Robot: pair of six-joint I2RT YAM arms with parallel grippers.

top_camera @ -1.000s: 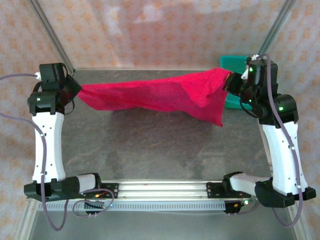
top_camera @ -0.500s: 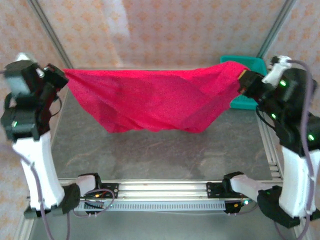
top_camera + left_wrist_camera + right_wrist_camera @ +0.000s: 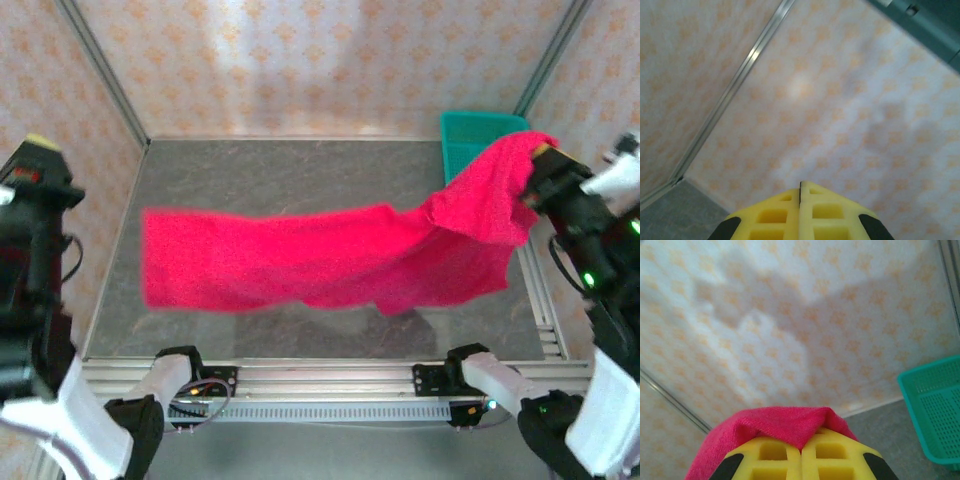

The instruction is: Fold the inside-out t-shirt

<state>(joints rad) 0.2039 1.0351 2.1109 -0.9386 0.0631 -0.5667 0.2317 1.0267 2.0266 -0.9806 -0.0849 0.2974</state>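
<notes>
**Red t-shirt has come free of the left hand**

Both arms have swung up and outward since a second ago. The left hand is pressed together with nothing in it. The right hand is clamped on one end of the shirt. The cloth trails in the air above the surface, its left end loose. The teal basket, at the far right corner, shows bare mesh.

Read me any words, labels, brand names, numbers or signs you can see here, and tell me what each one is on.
No text can be read.
t-shirt: plain red, no print and no legible tag.
basket: plain teal mesh, no label.
wall: only a repeating orange pattern.
left arm: a small reddish mark near its top, too blurred to read.
</notes>
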